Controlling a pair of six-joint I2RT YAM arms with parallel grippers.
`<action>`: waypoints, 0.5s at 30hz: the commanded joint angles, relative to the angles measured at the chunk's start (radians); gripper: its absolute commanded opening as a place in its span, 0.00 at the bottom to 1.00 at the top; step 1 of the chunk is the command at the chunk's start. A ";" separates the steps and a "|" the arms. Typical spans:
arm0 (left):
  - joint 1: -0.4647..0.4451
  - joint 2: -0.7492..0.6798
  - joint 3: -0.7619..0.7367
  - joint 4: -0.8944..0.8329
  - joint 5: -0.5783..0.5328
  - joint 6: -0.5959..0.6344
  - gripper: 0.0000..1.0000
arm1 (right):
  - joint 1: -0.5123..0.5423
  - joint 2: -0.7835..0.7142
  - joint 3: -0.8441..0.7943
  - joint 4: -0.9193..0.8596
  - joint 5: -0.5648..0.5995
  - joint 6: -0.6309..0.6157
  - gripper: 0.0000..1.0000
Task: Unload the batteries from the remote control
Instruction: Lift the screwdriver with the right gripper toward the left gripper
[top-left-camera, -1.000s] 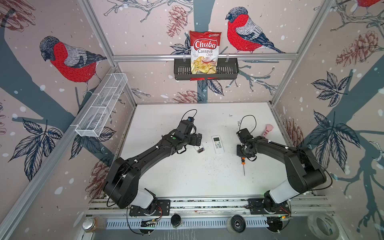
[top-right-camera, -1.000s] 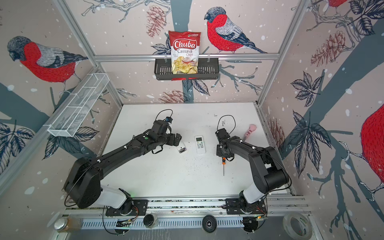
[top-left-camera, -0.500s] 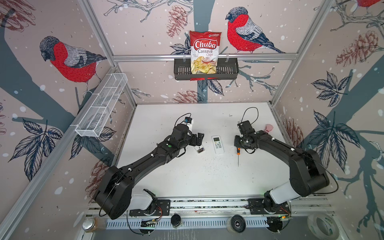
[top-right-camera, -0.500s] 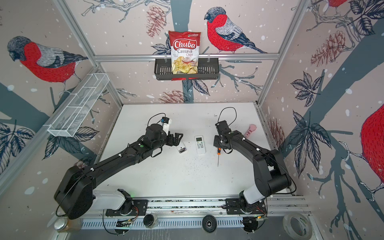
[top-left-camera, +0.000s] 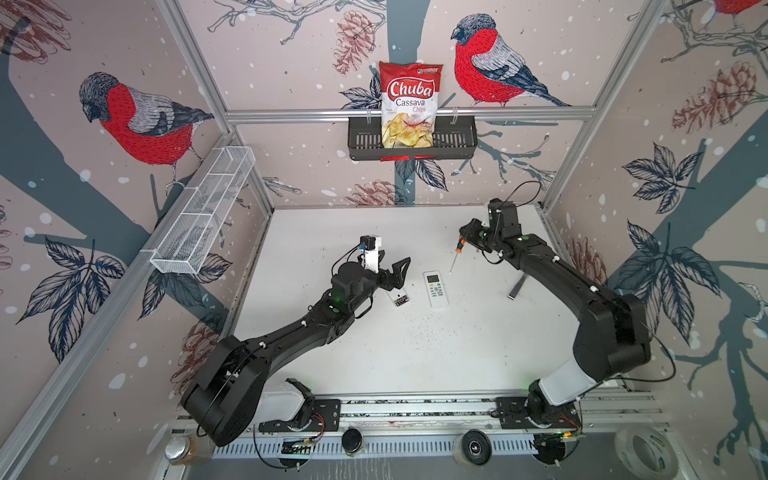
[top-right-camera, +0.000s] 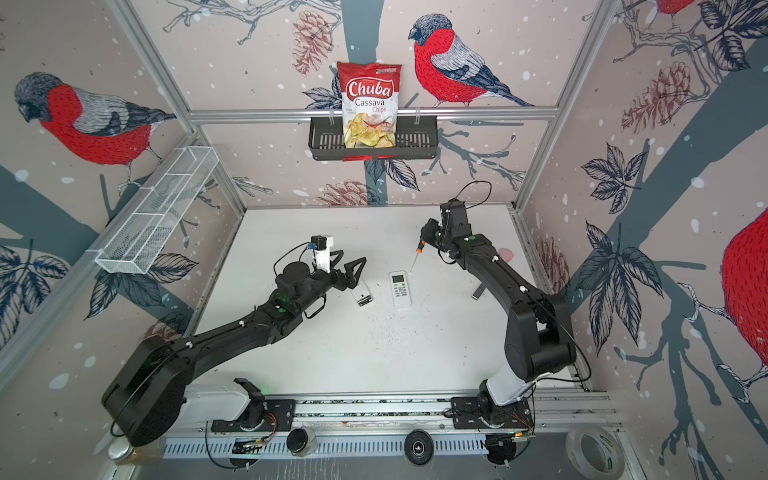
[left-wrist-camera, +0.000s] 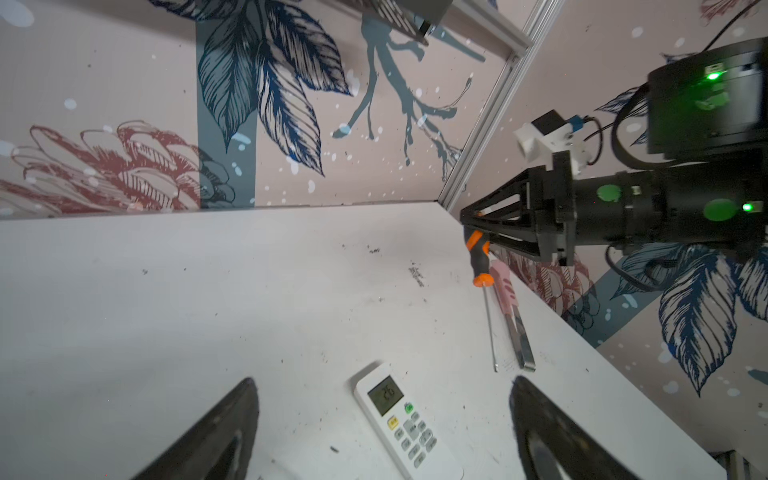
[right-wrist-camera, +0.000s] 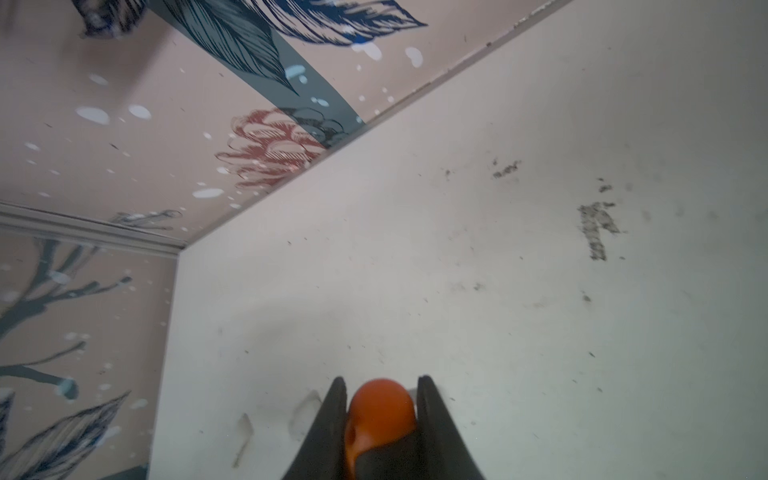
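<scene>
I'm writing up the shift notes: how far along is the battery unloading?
Done: the face-down remote looks opened, with the batteries showing. In hand: the right gripper grips the screwdriver by its handle, and the left gripper hovers nearby, jaws open and empty. Left: the batteries are not yet out.

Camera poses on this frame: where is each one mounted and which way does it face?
Top views: high above the front rail, looking down on the table; left arm and right arm whole.
Left wrist: behind the open left tool, facing the back-right corner; own fingers, plus right tool gripping the screwdriver.
Right wrist: behind the shut right tool, facing a back corner; own fingers clamping the orange handle.
Shared: remote in top views and left wrist; screwdriver in all.
</scene>
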 joint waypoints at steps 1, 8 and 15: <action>-0.001 0.040 0.002 0.219 0.032 0.009 0.93 | -0.006 0.050 0.064 0.112 -0.095 0.088 0.09; -0.006 0.174 0.048 0.370 0.073 0.028 0.87 | 0.000 0.181 0.235 0.126 -0.176 0.124 0.09; -0.007 0.311 0.119 0.466 0.111 0.009 0.81 | 0.012 0.243 0.304 0.145 -0.193 0.135 0.09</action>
